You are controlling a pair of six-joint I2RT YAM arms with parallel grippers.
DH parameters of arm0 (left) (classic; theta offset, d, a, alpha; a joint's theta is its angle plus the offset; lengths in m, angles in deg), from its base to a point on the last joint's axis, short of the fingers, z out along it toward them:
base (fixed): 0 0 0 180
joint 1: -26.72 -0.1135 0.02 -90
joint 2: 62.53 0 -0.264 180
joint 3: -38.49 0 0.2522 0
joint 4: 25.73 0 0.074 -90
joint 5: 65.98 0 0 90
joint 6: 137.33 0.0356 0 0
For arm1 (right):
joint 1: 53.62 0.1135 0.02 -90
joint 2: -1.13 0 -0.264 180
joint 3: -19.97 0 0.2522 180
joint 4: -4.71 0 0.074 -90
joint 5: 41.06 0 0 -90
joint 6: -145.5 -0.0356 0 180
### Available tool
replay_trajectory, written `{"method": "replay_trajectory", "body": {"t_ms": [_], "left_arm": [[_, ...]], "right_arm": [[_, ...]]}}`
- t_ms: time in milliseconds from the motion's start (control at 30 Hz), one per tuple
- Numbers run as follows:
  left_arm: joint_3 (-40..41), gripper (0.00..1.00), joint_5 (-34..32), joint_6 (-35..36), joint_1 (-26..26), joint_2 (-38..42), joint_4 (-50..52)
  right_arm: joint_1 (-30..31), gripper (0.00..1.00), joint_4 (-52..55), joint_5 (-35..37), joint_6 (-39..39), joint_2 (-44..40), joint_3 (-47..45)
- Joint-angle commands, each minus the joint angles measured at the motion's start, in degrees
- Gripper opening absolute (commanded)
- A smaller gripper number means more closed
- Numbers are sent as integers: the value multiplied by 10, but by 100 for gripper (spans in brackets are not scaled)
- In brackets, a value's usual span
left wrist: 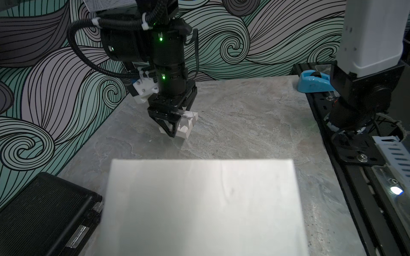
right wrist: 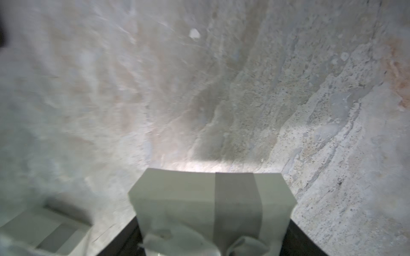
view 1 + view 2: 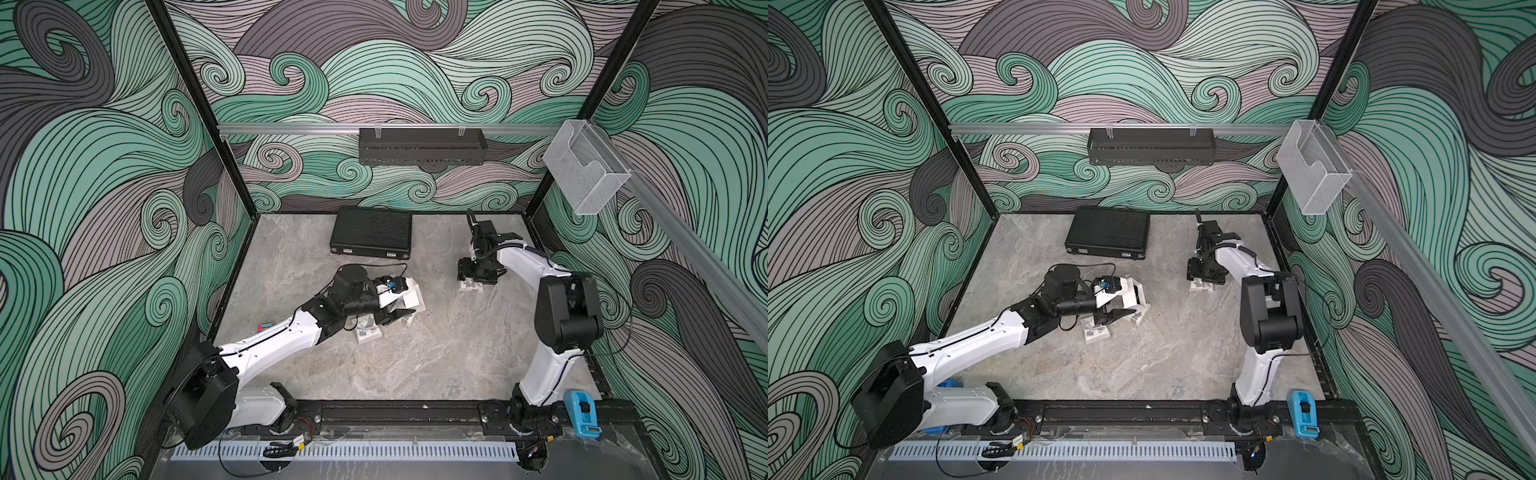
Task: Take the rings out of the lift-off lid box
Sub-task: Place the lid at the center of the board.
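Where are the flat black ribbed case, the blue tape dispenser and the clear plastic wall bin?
Flat black ribbed case (image 3: 371, 232), in a top view: centre of lid.
Blue tape dispenser (image 3: 582, 422), in a top view: blue body.
Clear plastic wall bin (image 3: 582, 183), in a top view: front wall.

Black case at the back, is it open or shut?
Shut: the black case lies flat, lid down on its base, latches along its front edge.

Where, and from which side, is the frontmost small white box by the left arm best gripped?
Probably from straight above, jaws across two opposite side walls of the small white box. It sits flat on the table, low and squarish, with bare stone in front; the left gripper crowds its rear edge.
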Motion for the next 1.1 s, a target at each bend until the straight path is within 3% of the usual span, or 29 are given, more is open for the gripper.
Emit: {"method": "replay_trajectory", "body": {"t_ms": [0,433,700,867,967,1067], "left_arm": [[-3,62,-3,3,3,12,0],[-3,62,-4,3,3,14,4],[-5,62,-3,6,3,12,5],[-5,62,-3,7,3,12,7],[-6,62,-3,7,3,13,6],[-10,62,-2,8,3,12,7]], "right_arm": [[-4,73,9,53,14,23,26],[-16,77,2,40,42,87,60],[-16,87,4,33,53,71,58],[-15,98,31,37,52,20,53],[-9,99,45,31,50,-53,34],[-3,99,53,-39,49,-137,5]]}}
